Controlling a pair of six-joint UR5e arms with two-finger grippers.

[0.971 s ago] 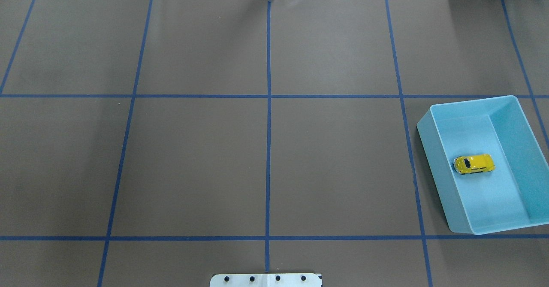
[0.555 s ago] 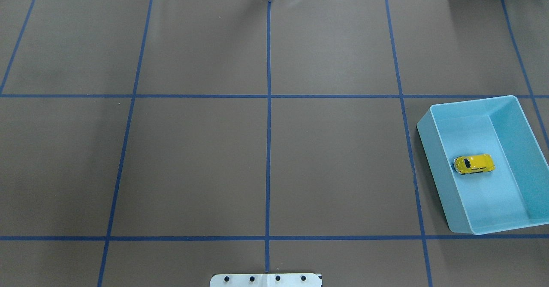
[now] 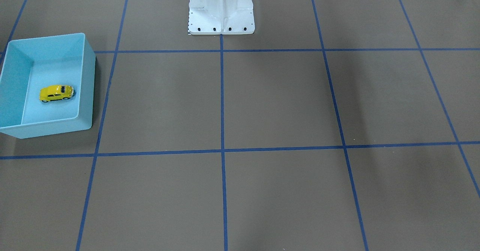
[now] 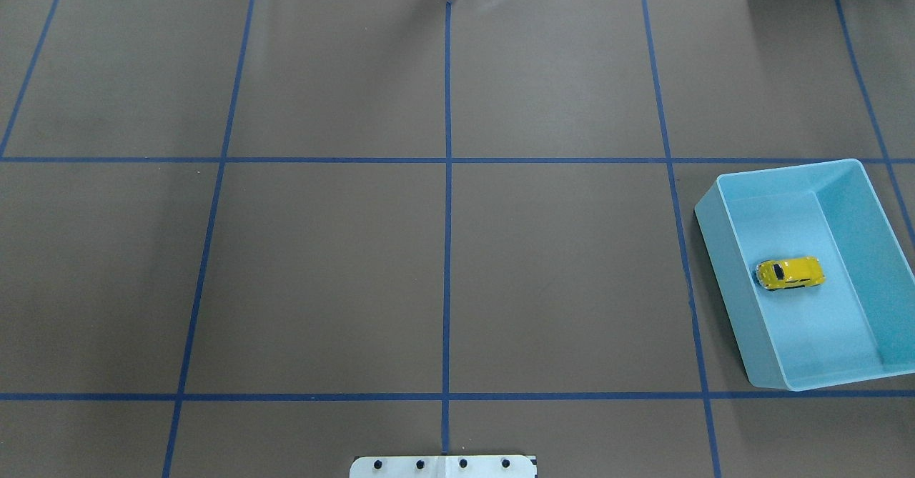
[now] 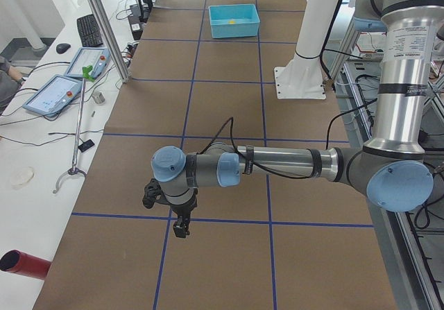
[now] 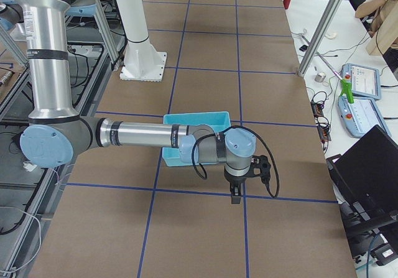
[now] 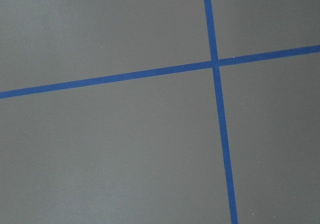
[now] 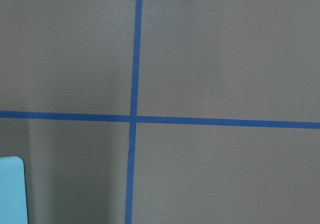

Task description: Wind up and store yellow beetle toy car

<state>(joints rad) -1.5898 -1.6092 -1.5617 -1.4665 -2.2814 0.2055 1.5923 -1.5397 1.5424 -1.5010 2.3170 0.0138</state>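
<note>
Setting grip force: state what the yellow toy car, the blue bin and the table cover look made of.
Yellow beetle toy car: glossy painted metal or hard plastic, unclear which; bright highlights on its roof.
Light blue bin: smooth moulded plastic, probably; uniform colour, thin walls.
Table cover: matte brown paper-like sheet, rippled at the far edge.

You have one tiny yellow beetle-shaped toy car point(image 4: 790, 273), one light blue rectangular plastic bin point(image 4: 733, 278), one white metal pedestal base point(image 3: 221, 11) and two silver, blue-jointed robot arms: the left arm point(image 5: 277, 163) and the right arm point(image 6: 137, 135). On the white side bench point(image 5: 41, 213) there are probably two blue-framed touchscreen pendants point(image 5: 52, 93), small and far off.
</note>
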